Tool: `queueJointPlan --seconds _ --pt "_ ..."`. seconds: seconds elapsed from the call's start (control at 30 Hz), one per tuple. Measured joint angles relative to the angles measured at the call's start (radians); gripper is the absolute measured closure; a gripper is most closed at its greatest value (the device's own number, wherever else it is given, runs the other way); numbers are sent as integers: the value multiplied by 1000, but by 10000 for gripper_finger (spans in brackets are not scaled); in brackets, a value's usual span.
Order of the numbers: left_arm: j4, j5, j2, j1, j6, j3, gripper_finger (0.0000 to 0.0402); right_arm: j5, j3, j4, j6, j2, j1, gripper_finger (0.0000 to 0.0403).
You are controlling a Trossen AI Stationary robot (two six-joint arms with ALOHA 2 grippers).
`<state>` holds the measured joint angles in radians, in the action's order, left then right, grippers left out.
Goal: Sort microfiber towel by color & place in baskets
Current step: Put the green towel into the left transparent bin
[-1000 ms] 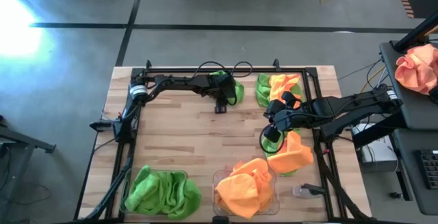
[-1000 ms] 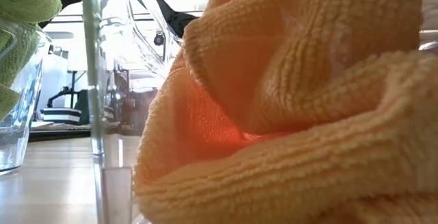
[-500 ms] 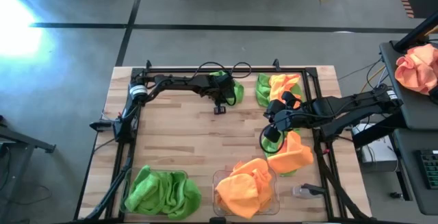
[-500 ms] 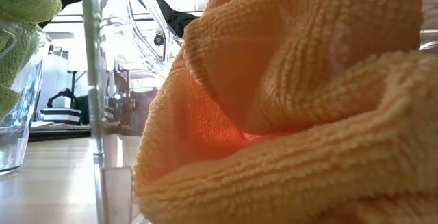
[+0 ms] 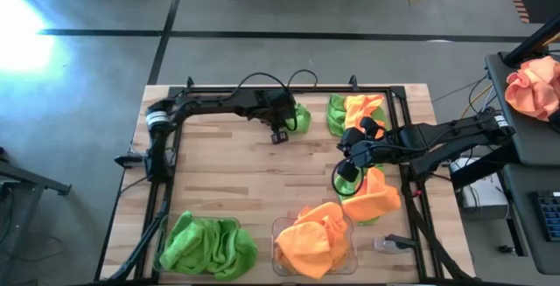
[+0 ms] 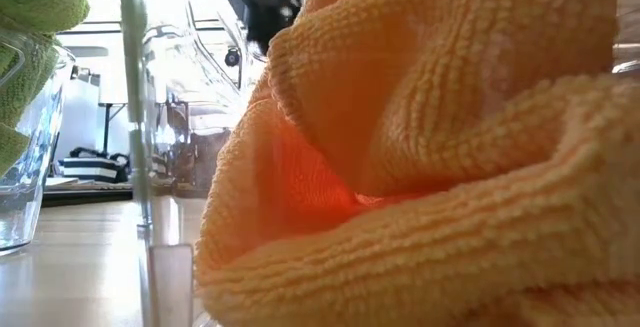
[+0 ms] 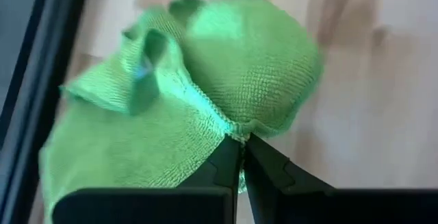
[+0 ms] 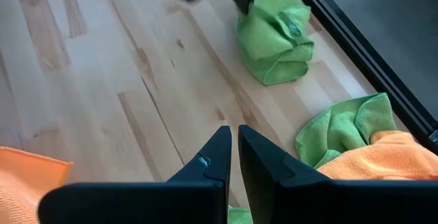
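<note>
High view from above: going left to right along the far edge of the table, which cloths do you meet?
Green towel pinched shut in the left gripper, then the loose green towel, then the orange towel beside it.

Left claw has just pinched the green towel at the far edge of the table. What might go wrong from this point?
1. The left claw grips only a thin fold at the edge of the green towel; it may slip out when lifted.
2. The green basket is already heaped with green towels spilling over its rim, so another may slide off.
3. The right claw, shut and empty, hovers mid-table near the carry path.
</note>
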<state>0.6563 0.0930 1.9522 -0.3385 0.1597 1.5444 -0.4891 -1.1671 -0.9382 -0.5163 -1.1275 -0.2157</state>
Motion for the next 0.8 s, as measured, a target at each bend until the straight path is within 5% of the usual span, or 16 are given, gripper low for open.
queueJointPlan --seconds 0.33,0.67,0.8 --pt "43 0 -283 108 -212 0 400 -1 21 0 0 0 0 381" --pt "18 4 -556 328 -465 0 400 -1 84 1 -37 0 0 381" --pt "12 83 -643 431 -554 0 400 -1 119 3 -75 0 0 381"
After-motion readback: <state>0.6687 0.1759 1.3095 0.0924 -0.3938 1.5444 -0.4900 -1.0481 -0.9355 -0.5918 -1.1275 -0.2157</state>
